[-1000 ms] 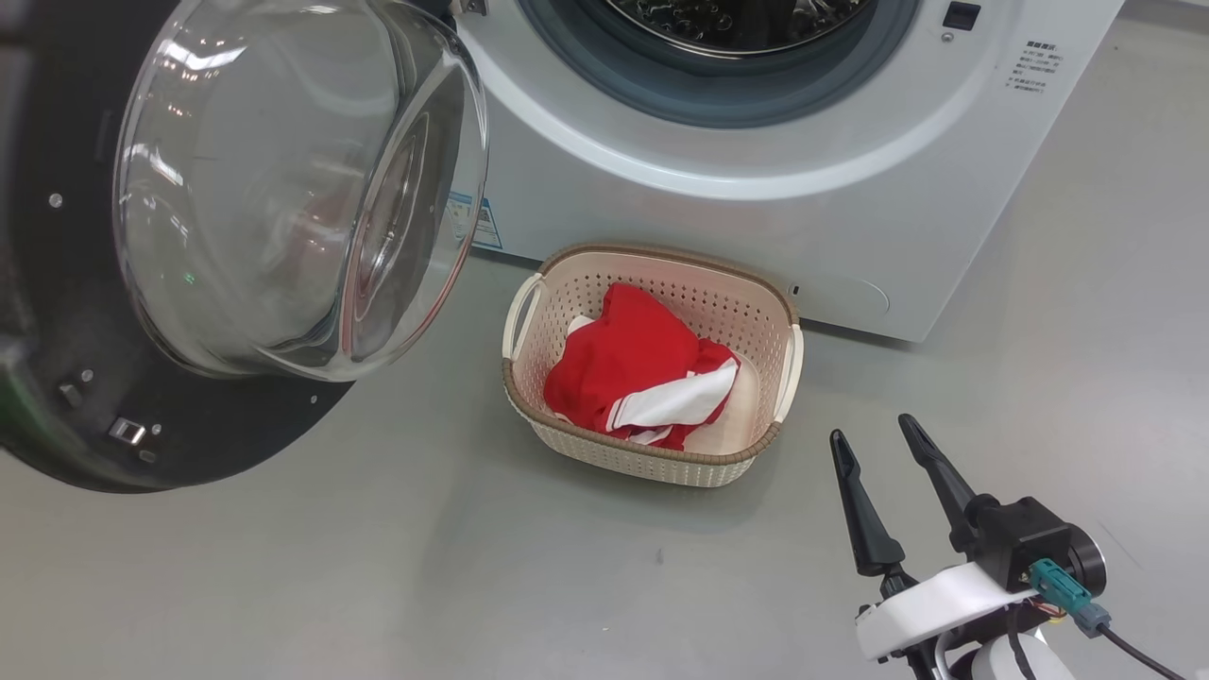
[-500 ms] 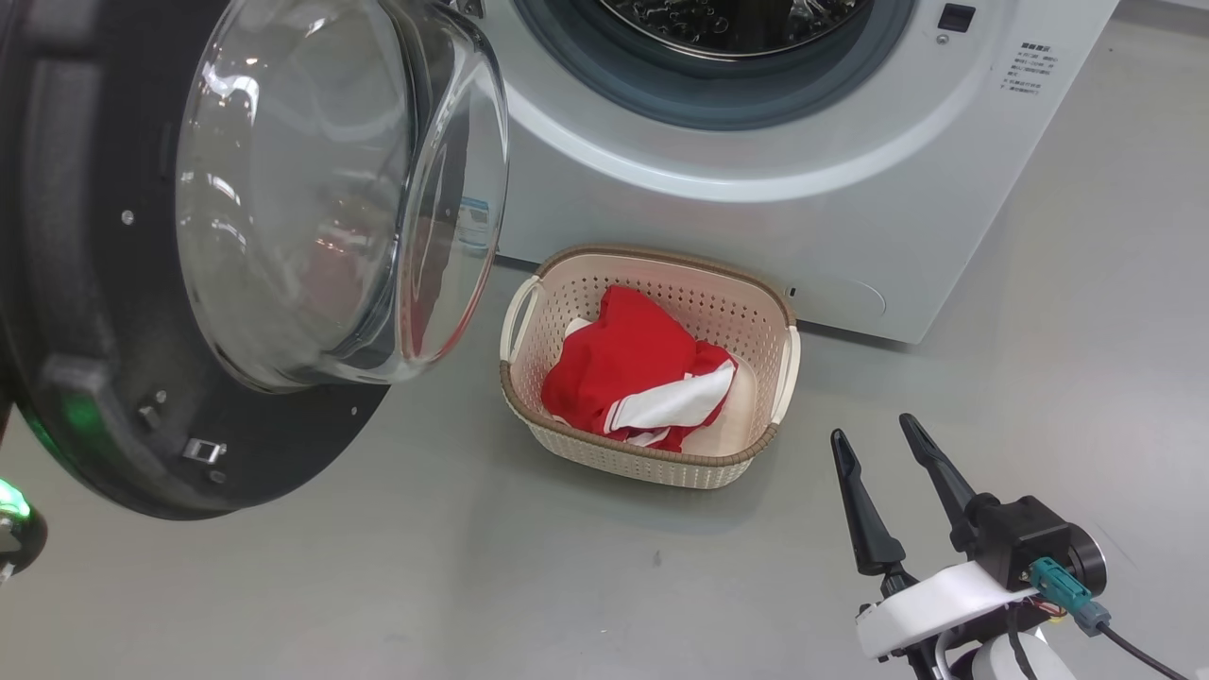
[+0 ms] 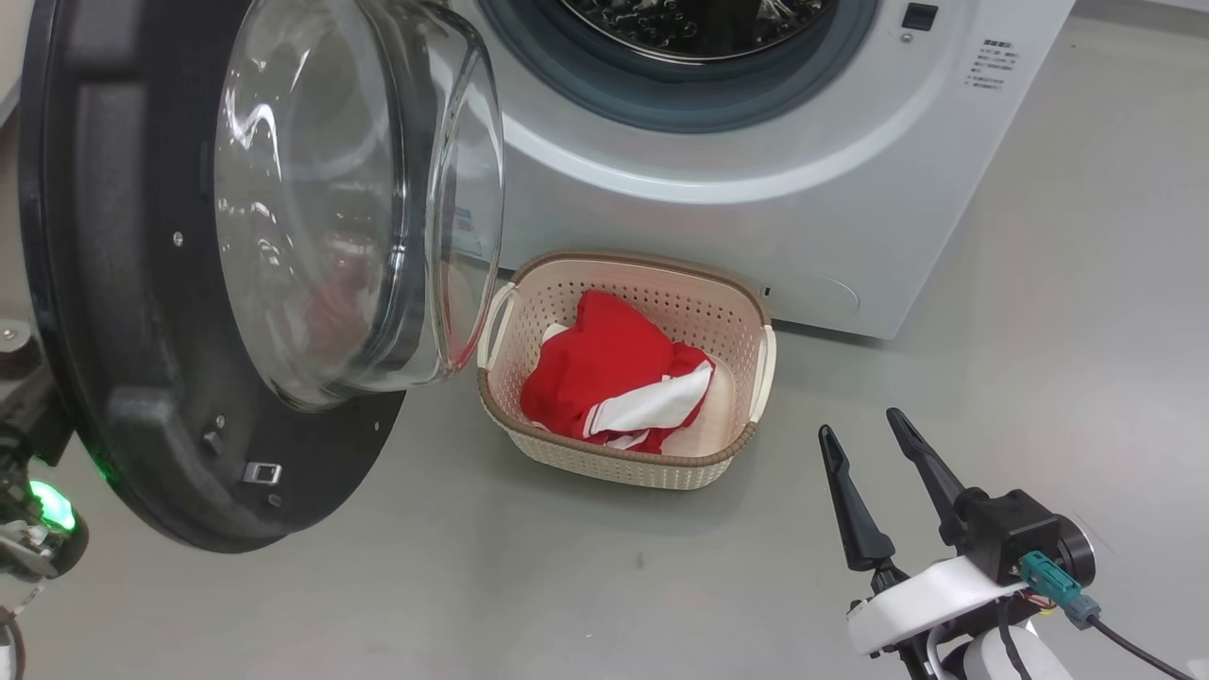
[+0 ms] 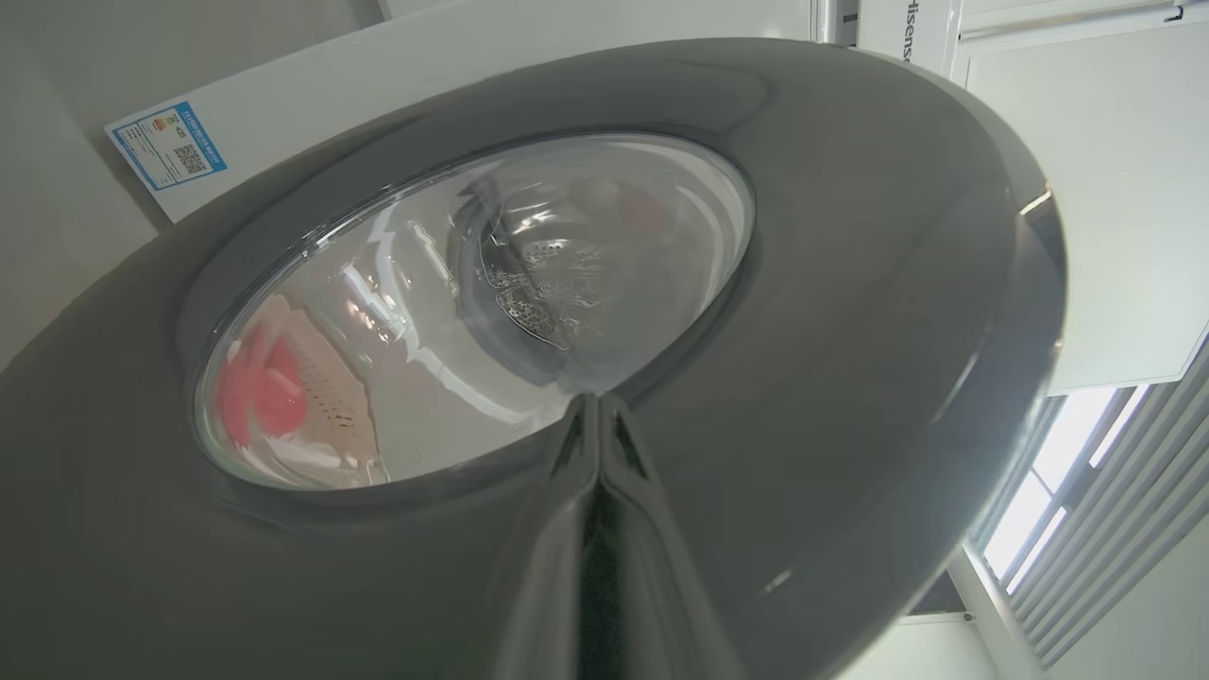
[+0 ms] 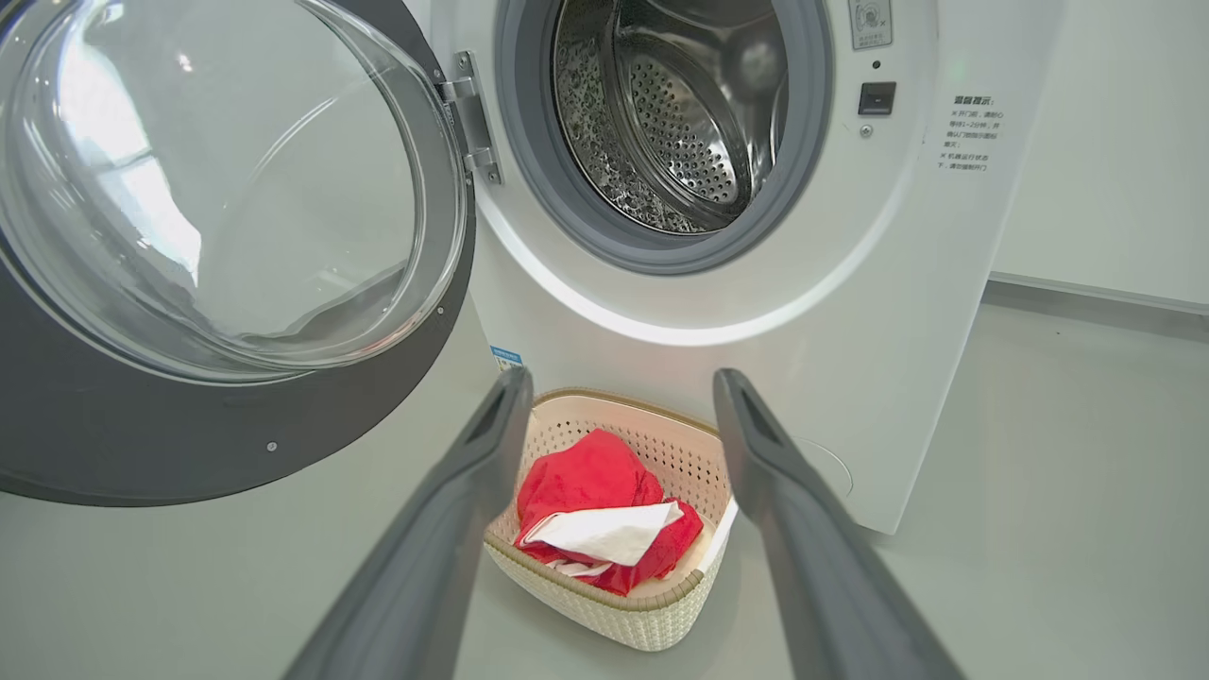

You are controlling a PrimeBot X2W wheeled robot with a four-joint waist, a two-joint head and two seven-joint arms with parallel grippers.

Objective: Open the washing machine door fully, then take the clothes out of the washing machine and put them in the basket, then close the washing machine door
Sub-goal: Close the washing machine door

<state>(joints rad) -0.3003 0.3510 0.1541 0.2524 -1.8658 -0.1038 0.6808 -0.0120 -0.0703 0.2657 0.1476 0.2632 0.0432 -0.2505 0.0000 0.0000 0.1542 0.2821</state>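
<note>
washing machine door (image 3: 283, 236): open, swung out on its hinge (image 5: 472, 118) at the left of the opening. Its clear glass bowl bulges toward the basket side. The glossy outer face shows in the left wrist view (image 4: 850, 331), the inner face in the right wrist view (image 5: 217, 189).
washing machine (image 3: 756, 236): white front-loader standing on the floor behind the basket, opening uncovered.
drum (image 5: 680, 113): perforated steel, seen through the opening.
rubber ring (image 5: 604, 236): grey, around the drum mouth.
blue sticker (image 4: 168, 144): on the machine's white front, below the hinge.
clothes (image 3: 614, 382): 1 red garment with white stripes, bunched inside the basket, below its rim.
basket (image 3: 614, 467): cream, perforated, brown rim, 2 white side handles. It stands upright on the floor, just in front of the machine and right of the door.
left gripper (image 4: 595, 406): 2 fingers pressed together with nothing between them. The tips are at the door's outer face, by the lower edge of the glass; whether they touch it cannot be told.
left arm (image 3: 42, 529): a part with a green light, at the lower left of the head view, behind the door's rim.
right gripper (image 3: 859, 423): 2 fingers spread apart and empty, above the floor, near the basket's right and well apart from the door. In its wrist view (image 5: 621, 378) the fingers frame the basket.
floor (image 3: 472, 586): grey, smooth.
</note>
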